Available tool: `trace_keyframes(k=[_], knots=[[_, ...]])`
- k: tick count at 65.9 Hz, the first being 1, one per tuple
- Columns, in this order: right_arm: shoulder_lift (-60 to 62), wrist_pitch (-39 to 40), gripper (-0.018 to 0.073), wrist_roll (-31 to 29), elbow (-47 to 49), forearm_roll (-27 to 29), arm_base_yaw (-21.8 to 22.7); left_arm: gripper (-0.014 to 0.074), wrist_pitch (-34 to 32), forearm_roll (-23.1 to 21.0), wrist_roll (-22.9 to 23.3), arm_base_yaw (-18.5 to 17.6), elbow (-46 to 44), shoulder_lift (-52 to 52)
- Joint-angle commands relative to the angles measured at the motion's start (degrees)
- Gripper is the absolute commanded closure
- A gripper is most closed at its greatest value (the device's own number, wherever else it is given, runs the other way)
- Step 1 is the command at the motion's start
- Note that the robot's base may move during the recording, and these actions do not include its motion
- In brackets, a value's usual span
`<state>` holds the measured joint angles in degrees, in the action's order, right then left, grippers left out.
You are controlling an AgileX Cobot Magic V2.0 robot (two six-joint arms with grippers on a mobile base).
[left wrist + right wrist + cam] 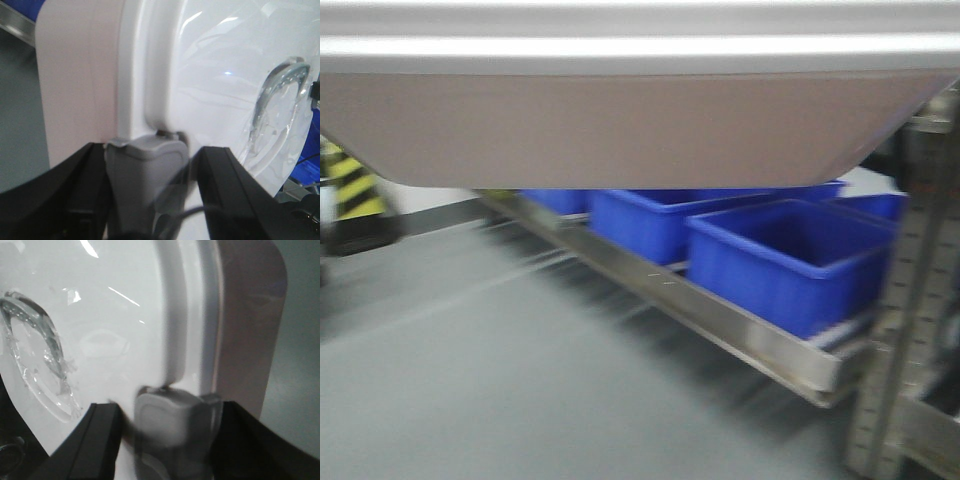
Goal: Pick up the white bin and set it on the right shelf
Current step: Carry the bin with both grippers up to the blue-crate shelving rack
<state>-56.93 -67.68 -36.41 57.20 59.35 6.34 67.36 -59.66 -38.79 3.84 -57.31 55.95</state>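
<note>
Grey floor (470,380), front: white bin (620,130) wall — wrists: lid (210,75)

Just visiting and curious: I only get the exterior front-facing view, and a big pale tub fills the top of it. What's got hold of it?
Observer: At one end of the white bin, the left gripper has its black fingers either side of a grey latch.
Operator: And the other end?
Observer: It's the same there: the right gripper straddles a second grey latch.
Operator: Is the tub covered?
Observer: Yes, by a glossy white lid with a round recessed handle.
</note>
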Motion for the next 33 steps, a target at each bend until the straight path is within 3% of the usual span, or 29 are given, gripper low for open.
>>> trace_keyframes(k=[1,33], knots=[[1.1,-5.7,0.023,-0.2,1.7,10.6,-0.7,0.0377,7.3,-9.5,-0.9,-1.1,-1.7,-0.7],[1.1,-5.7,0.023,-0.2,1.7,10.6,-0.7,0.0377,7.3,-9.5,-0.9,-1.1,-1.7,-0.7]])
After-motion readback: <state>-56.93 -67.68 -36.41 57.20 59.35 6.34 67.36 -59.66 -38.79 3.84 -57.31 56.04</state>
